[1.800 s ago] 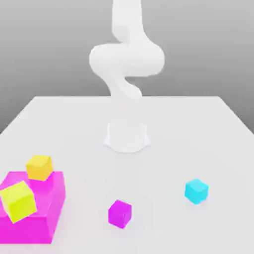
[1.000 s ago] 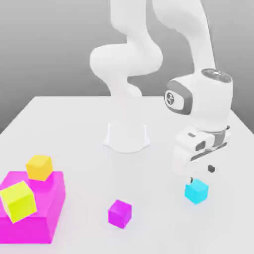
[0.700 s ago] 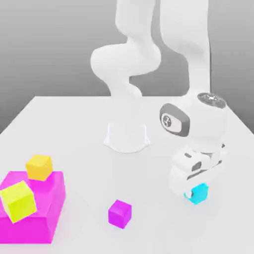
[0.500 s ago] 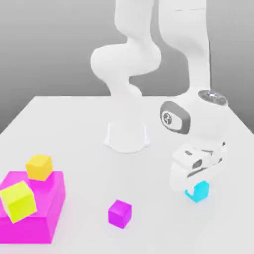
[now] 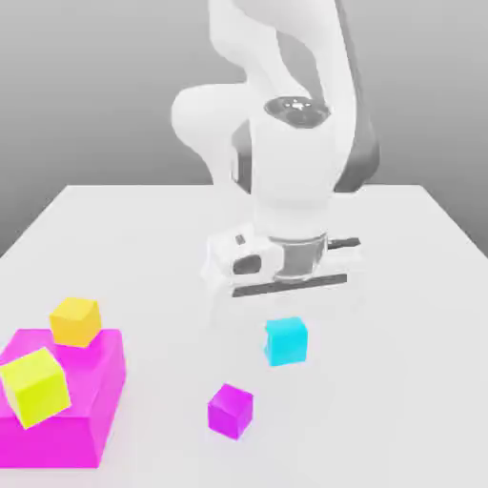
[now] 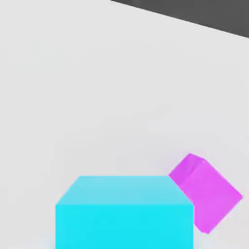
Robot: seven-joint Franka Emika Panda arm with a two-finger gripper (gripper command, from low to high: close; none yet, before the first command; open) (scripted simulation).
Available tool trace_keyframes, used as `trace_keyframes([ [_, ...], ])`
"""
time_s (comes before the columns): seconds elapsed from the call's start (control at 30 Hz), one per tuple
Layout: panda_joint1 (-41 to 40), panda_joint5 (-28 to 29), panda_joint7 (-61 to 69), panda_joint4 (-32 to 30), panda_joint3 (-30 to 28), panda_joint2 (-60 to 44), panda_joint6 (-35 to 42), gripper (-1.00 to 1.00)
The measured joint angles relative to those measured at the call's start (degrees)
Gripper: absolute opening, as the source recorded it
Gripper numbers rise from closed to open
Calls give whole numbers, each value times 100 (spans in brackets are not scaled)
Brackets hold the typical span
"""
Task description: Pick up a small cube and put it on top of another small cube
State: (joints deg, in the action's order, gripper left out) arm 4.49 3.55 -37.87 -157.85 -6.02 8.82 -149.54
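White tabletop (image 5: 143, 248) under a grey backdrop is carrying the scene. At centre frame the white two-finger gripper (image 5: 286, 319) is gripping the small bright cyan cube (image 5: 286, 341), holding it lifted, just above and right of the small magenta cube (image 5: 231, 411) at lower centre. If it is released off-centre, the cyan cube could tip off the magenta one, which is sitting rotated relative to it.

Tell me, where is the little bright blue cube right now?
In the exterior view the cyan cube hangs just under the robot's hand near the middle, up off the table, above and slightly right of the small magenta cube.
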Motion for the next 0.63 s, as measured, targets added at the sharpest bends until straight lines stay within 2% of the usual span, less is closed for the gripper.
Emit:
trace_keyframes([
  [0.33, -1748, 564, 487, 368, -1444, 938, 1274, -100],
  [0.4, -1916, 571, 583, 356, -1626, 860, 1186, -100],
  [0.5, -1902, 429, 731, 218, -1761, 366, 569, -100],
  [0.53, -1885, 375, 777, 166, -1794, 184, 340, 100],
  [0.63, -1885, 375, 778, 166, -1794, 184, 340, 100],
])
